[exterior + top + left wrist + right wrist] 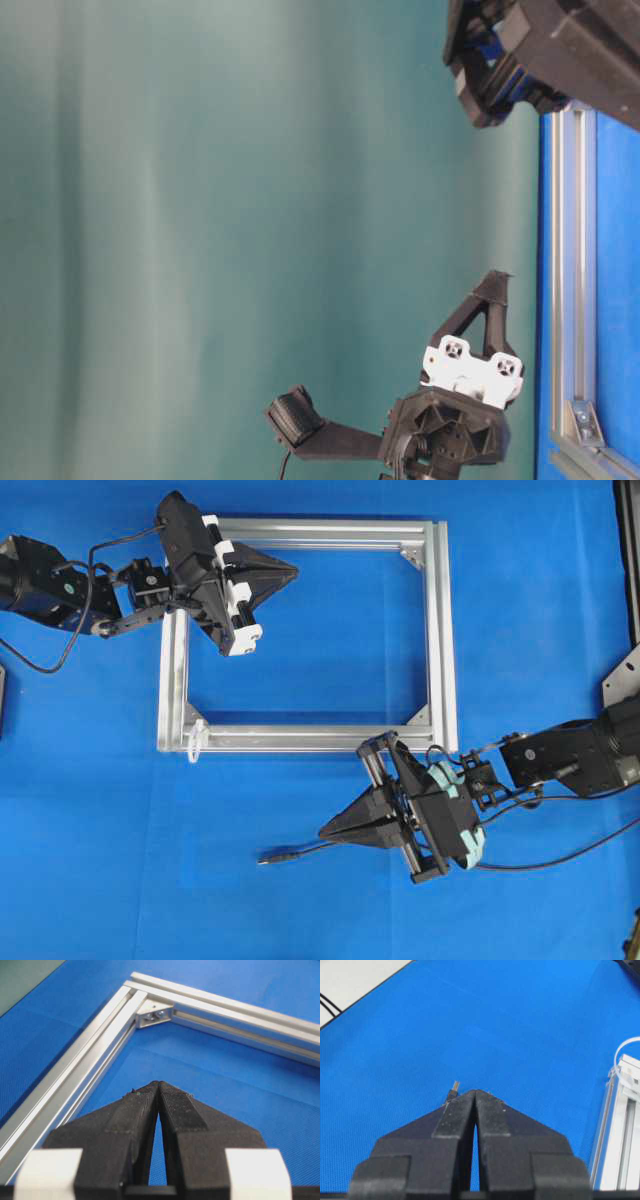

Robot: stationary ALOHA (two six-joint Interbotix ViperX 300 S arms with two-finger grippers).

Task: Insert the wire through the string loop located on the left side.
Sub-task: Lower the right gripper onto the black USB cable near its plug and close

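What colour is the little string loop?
White. The string loop shows best in the overhead view, at the silver frame's corner.

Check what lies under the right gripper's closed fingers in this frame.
Under the right gripper, shut and empty, the wire lies on the blue mat, its plug tip poking out beside the fingertips. The stretch beneath the fingers is hidden, so contact cannot be judged.

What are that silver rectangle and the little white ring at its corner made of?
The frame looks like bare aluminium: silvery, matte, with straight grooved rails and small bolted corner brackets. The string loop at its corner looks like thin white cord or perhaps plastic tie; it is too fine to tell which.
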